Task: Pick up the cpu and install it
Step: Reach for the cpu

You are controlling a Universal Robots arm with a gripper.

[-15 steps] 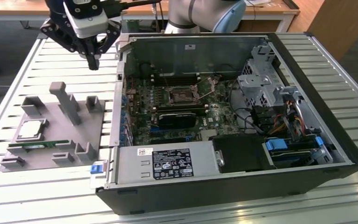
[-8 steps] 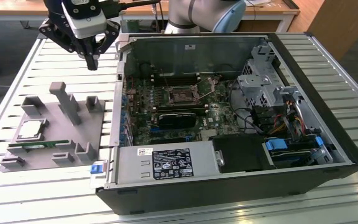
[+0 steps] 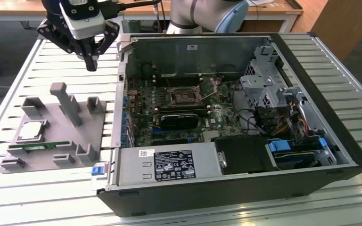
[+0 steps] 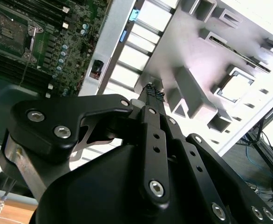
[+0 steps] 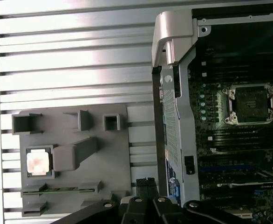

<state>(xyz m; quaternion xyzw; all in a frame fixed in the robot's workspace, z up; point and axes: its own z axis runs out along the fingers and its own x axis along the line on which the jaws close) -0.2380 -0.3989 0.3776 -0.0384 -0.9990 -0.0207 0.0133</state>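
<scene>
I see the cpu (image 3: 32, 131) as a small flat square chip with a silver-grey top and a thin darker rim. It sits flat in a square pocket of the grey fixture (image 3: 68, 136). The fixture lies on the slatted table (image 3: 55, 70), on the exterior view's left of the open computer case (image 3: 231, 188).

In the first wrist view the cpu (image 5: 38, 162) is washed out pinkish-white by glare, so I can't make out any surface detail. In the second wrist view the cpu (image 4: 234, 87) reads as a pale tilted square, with the pocket walls hiding part of its rim.

The gripper (image 3: 92, 65) hangs above the table near the case's far corner, well apart from the cpu. Its fingers are pressed together to one dark tip with nothing between them. The same closed tip shows in both wrist views (image 4: 154, 93) (image 5: 146, 183).

- **Blocked:** the gripper body covers much of the second wrist view and the fixture's near part.
- **Cut off:** the arm (image 3: 193, 14) runs out of the exterior view at the top.
- **Hard to make out:** the green memory stick (image 3: 39, 147) beside the cpu is seen edge-on, as a thin line.
- **Can't tell:** the socket (image 5: 250, 105) on the board looks like a dark square in a metal frame, and I can't tell its contacts.
</scene>
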